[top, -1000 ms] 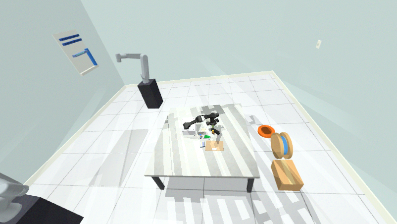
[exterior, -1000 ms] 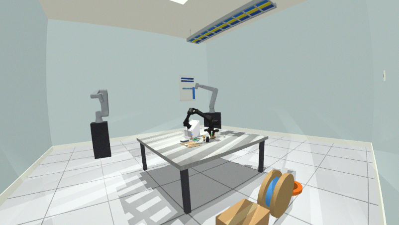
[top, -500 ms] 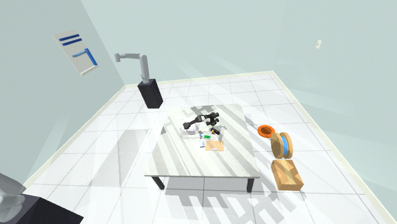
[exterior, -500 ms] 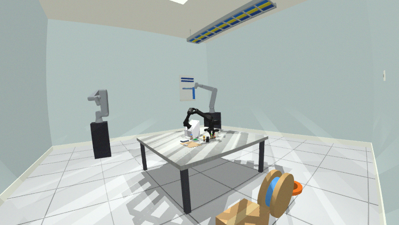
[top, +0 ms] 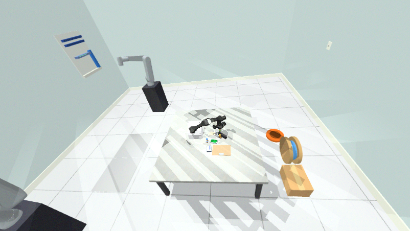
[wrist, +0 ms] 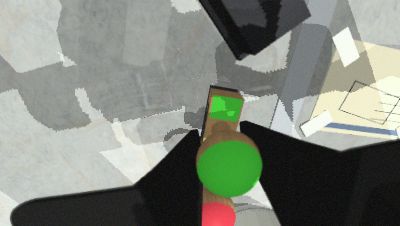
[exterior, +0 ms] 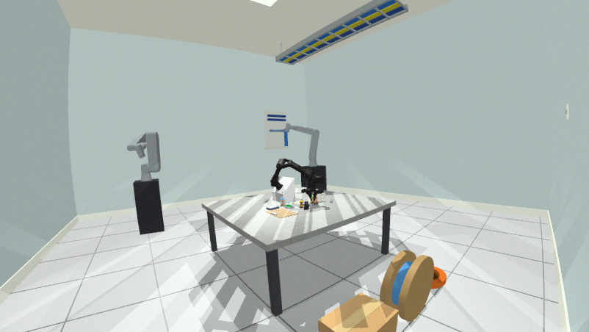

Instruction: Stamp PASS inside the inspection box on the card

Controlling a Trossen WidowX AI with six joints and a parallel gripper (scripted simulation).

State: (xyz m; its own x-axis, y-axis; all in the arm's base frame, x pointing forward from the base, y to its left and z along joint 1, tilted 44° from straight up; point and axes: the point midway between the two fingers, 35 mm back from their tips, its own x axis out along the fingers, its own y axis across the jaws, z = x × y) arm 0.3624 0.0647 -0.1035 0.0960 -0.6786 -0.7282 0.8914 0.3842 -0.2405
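My gripper (top: 219,129) (exterior: 312,195) (wrist: 219,132) points down and is shut on the green-topped stamp (wrist: 229,167), a wooden stamp with a green label on its base. The fingers are on either side of its handle. I cannot tell if its base is clear of the table. A red-topped stamp (wrist: 218,215) is close behind it, partly cut off in the wrist view. The cream card (wrist: 327,97) with a black-outlined box lies right of the gripper in the wrist view; no print shows in the visible box. A green ink pad (top: 213,141) (exterior: 288,206) lies on the table (top: 183,169).
A black block (wrist: 265,22) is near the held stamp. An orange-yellow item (top: 220,136) (exterior: 301,203) and a blue-topped item (top: 206,140) (exterior: 282,201) stand nearby. A brown board (top: 225,148) (exterior: 282,213) and a blue-white item (top: 208,148) lie farther forward. White pieces (wrist: 346,46) touch the card's edges.
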